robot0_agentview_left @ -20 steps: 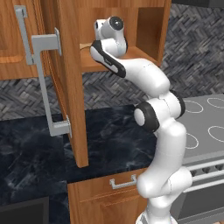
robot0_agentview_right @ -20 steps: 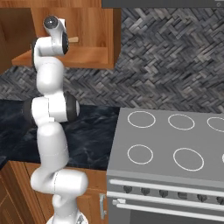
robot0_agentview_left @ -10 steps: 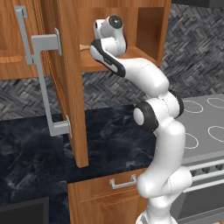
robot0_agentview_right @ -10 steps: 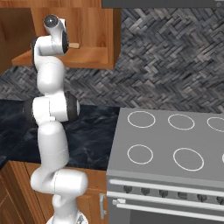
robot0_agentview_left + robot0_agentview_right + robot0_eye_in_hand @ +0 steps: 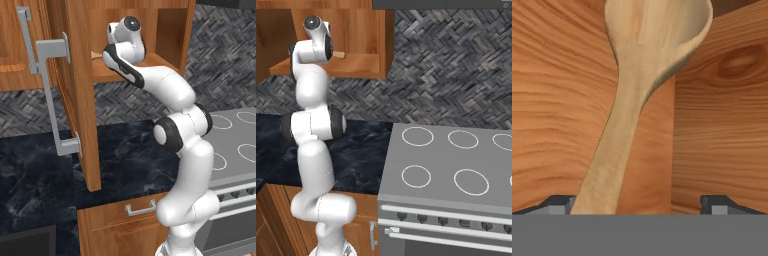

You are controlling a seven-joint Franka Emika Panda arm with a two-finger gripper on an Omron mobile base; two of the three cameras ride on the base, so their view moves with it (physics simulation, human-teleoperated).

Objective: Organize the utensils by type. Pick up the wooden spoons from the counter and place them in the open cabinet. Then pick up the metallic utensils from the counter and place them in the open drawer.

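From the left base view, arm reaching into the open cabinet (image 5: 80,90), tan neck of the wooden spoon (image 5: 95,53) on its shelf, right base view, handle end (image 5: 339,54) beside the wrist, hand view, gripper (image 5: 639,202) with fingers (image 5: 559,204) spread wide, spoon (image 5: 643,80) lying between them against cabinet wood

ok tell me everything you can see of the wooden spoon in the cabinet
The wooden spoon is light tan with visible grain, a broad round bowl and a long handle that widens toward the hand camera. It sits inside the open cabinet against its wood panels. The gripper stands open, the handle near one fingertip. Its handle end pokes out past the arm in the right base view.
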